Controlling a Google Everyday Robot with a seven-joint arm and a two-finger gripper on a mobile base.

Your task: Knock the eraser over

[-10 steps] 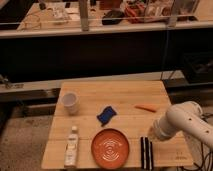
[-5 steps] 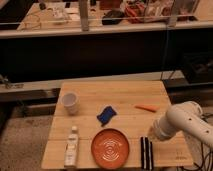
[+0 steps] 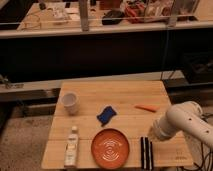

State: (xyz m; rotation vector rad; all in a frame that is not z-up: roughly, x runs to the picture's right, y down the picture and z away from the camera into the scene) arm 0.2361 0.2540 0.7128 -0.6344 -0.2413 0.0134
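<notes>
Though hard to say if flat or on edge, eraser (image 3: 146,153) at near right of wooden table (image 3: 120,92), long axis near-to-far, just right of orange plate (image 3: 110,148) with a small gap. Gripper (image 3: 151,136) right at eraser's far end, on white arm (image 3: 182,120) coming in from right; spread or closed: can't tell. Blue cloth (image 3: 105,114) mid-table, orange stick (image 3: 146,107) far of gripper. White cup (image 3: 70,103) far left, bottle (image 3: 72,146) near left.

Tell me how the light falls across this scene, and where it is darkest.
Camera view: warm, even light on the wooden table; darkest in the band behind it; bright again on the far counter. The pale gripper catches the light beside the far end of the eraser.
</notes>
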